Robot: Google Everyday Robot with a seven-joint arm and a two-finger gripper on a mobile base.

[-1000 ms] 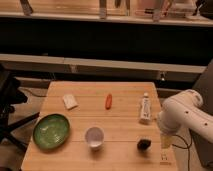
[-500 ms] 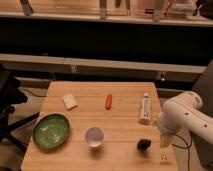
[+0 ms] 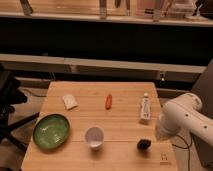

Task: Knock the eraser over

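my gripper (image 3: pixel 161 134) hangs at the low end of my white arm, over the right edge of the wooden surface (image 3: pixel 122 125). i cannot tell whether it is open or closed, and i see nothing held in it. the eraser (image 3: pixel 144 144), a small dark lump, sits near the front right, just left of my gripper. the white tube (image 3: pixel 145 108) lies farther back.
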